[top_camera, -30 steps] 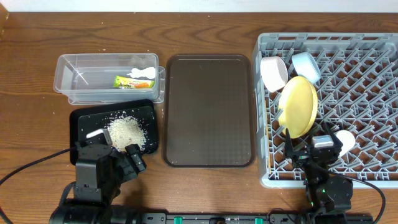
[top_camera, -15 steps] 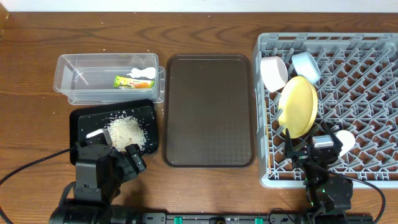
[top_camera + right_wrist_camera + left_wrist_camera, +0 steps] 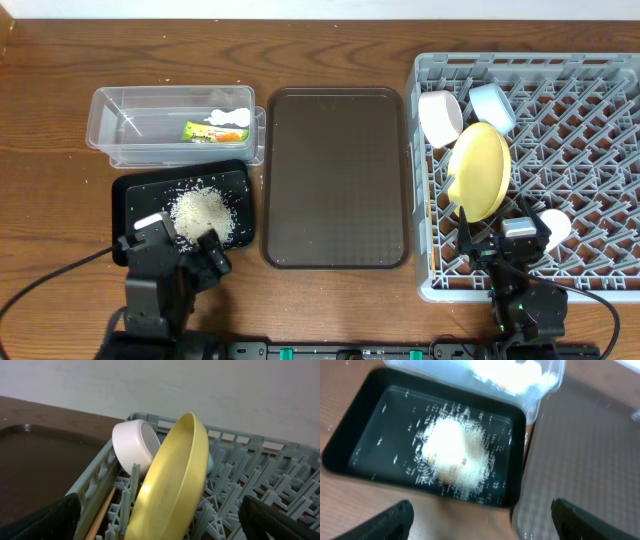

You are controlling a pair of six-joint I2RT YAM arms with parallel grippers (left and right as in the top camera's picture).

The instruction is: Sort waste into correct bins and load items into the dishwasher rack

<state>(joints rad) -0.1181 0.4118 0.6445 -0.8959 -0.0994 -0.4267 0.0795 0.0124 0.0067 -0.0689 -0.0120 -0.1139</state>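
Note:
The grey dishwasher rack (image 3: 590, 70) holds the yellow plate (image 3: 478, 170) on edge, the white bowl (image 3: 440, 116), the light blue bowl (image 3: 493, 105) and the small white cup (image 3: 555, 228). A wooden chopstick (image 3: 100, 517) lies along the rack's left wall. The clear tub (image 3: 120, 125) holds the green-and-yellow wrapper (image 3: 200, 131) and white tissue (image 3: 230, 118). The black tray (image 3: 135, 195) holds the rice scraps (image 3: 203, 212). My left gripper (image 3: 185, 250) is open and empty at the tray's near edge. My right gripper (image 3: 500, 240) is open and empty just before the plate (image 3: 172, 485).
A large dark brown serving tray (image 3: 335, 175) lies between the bins and the rack. Black cables run along the table's front edge by both arm bases.
My left gripper has shifted slightly to the left. The right arm and all objects have not moved.

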